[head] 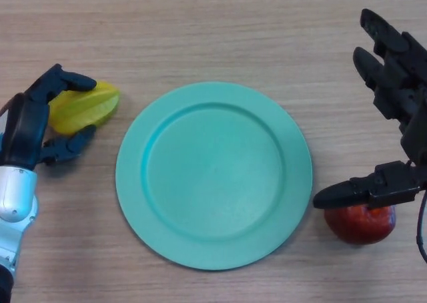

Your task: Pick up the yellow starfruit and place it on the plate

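The yellow starfruit (87, 107) lies on the wooden table at the left, just left of the teal plate (213, 175). My left hand (40, 119) is around it: the fingers curl over its far side and the thumb presses its near side. The starfruit rests on the table. The plate sits in the middle and holds nothing. My right hand (393, 83) is open at the right edge, with its thumb stretched out above a red apple.
A red apple (360, 223) lies on the table to the right of the plate, partly under my right thumb. The wooden table (213, 29) stretches beyond the plate.
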Robot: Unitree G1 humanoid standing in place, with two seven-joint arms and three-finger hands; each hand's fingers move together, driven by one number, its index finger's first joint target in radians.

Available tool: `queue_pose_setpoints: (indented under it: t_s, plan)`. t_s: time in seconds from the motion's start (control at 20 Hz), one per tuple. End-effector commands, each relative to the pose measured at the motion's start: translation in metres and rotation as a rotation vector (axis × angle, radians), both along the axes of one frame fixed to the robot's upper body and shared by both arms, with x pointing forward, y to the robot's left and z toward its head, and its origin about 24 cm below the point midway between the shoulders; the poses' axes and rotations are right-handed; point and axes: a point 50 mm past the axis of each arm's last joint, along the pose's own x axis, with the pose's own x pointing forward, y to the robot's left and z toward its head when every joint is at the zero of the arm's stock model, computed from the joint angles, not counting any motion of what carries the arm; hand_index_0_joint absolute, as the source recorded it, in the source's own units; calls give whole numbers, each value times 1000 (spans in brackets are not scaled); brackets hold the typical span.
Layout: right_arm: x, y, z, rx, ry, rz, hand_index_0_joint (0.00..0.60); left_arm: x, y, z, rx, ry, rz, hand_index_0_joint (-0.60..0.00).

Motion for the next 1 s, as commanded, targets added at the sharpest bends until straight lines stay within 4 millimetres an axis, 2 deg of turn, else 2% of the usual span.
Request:
queue_pose_setpoints:
  t_s: [0.05, 0.2, 0.35, 0.5, 0.65, 0.75, 0.85, 1.0]
  plan:
    - [-9, -3, 27, 4, -188, 7, 0, -4, 16, 53, -37, -212, -21, -600]
    - [-10, -3, 28, 14, -183, 14, 0, -14, 8, 76, -3, -306, -31, -600]
    - [-8, -2, 29, 1, -183, 13, 0, -33, -21, 100, -179, -335, -191, -600]
    - [-7, -1, 28, -8, -179, 17, 0, -51, -57, 109, -177, -347, -332, -600]
    - [-7, -2, 28, -21, -177, 18, 0, -65, -90, 103, -295, -243, -473, -600]
    - [-7, -3, 27, -18, -180, 14, 0, -67, -102, 91, -305, -191, -497, -600]
    - [-7, -3, 28, -22, -185, 10, 0, -65, -108, 74, -351, -88, -506, -600]
    - [-7, -4, 25, -21, -166, 10, 0, -61, -111, 53, -280, -15, -475, -600]
